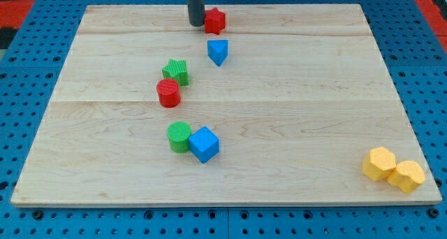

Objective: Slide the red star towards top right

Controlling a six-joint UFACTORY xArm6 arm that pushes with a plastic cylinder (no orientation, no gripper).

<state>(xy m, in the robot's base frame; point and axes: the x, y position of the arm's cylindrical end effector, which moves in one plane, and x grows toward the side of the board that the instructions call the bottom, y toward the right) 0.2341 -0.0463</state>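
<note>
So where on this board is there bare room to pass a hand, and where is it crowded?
Free: the view's right half, between the red star and the two yellow blocks; also the left strip. Crowded: the centre-left column, my tip beside the star, down to the blue cube.

We count eight blocks on the wooden board (293, 71). Two are red: a red star (215, 20) near the top edge and a red cylinder (168, 93) toward the middle. Two are green: a green star (176, 72) and a green cylinder (179, 136). Two are blue: a blue wedge-shaped block (218, 52) and a blue cube (204, 144). Two are yellow, a first yellow block (379, 163) and a second yellow block (407, 176), by the bottom right corner. We see one dark rod, with my tip (196, 24).
</note>
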